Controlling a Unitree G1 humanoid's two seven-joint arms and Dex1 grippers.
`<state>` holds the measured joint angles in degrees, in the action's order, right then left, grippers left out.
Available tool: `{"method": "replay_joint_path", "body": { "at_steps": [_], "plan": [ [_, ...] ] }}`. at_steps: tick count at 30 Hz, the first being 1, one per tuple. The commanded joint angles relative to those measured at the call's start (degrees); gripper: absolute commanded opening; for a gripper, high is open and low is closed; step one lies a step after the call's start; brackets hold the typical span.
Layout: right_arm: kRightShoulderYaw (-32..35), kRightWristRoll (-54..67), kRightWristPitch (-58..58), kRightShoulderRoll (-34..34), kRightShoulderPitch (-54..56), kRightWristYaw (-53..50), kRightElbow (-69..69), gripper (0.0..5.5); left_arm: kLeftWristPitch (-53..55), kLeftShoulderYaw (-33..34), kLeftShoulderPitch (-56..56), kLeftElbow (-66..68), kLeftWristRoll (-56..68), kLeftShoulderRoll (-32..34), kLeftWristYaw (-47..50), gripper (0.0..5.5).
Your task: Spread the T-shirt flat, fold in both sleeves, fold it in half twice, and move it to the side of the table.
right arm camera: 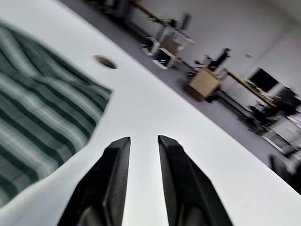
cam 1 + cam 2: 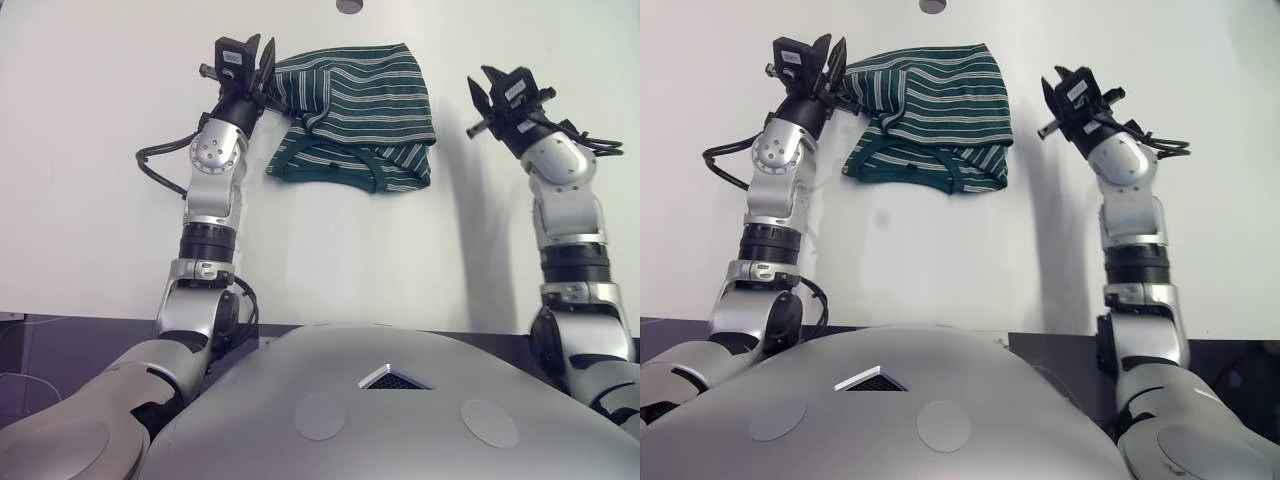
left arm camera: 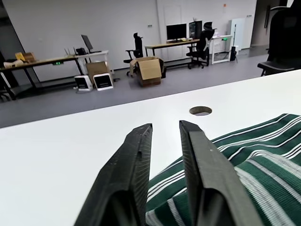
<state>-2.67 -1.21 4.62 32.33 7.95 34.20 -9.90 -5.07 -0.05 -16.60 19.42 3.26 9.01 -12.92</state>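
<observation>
green striped t-shirt [image 2: 360, 105] lies just beside left tool [image 3: 165, 127].

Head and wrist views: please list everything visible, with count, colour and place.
T-shirt: 1, dark green with white stripes, folded over, far middle of the table.
table: 1, white.
hole: 1, round, in the tabletop beyond the T-shirt.
cardboard boxes: at least 2, brown, on the floor behind.
left tool: 1, black, open, at the T-shirt's left edge.
right tool: 1, black, open, over bare table right of the T-shirt.
</observation>
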Motion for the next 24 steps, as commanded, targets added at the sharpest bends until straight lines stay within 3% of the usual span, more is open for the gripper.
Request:
{"method": "replay_joint_path", "body": {
  "at_steps": [1,11,18,21,24],
  "plan": [
    [-3.4,-0.1,3.6,5.5,-1.4,9.4,3.5,1.92,-1.4,0.4,0.0,0.9,-2.1,0.6,2.0,1.83],
    [-9.0,-9.9,8.8,3.1,-0.4,3.7,-3.2,1.92,-4.0,2.7,-2.7,8.1,-3.2,0.6,6.4,1.83],
    [-12.0,-14.4,11.2,2.3,0.5,1.4,-4.1,0.94,-5.4,2.7,-4.0,10.5,-3.4,0.2,6.0,1.85],
    [-12.2,-15.6,12.3,1.4,0.5,-0.9,-4.7,0.18,-5.6,2.7,-4.4,11.0,-3.3,0.6,5.5,1.85],
    [-11.9,-16.6,13.3,1.3,1.6,-2.8,-5.8,0.06,-6.1,1.4,-4.3,11.2,-4.1,1.9,3.0,1.85]
  ]
}}
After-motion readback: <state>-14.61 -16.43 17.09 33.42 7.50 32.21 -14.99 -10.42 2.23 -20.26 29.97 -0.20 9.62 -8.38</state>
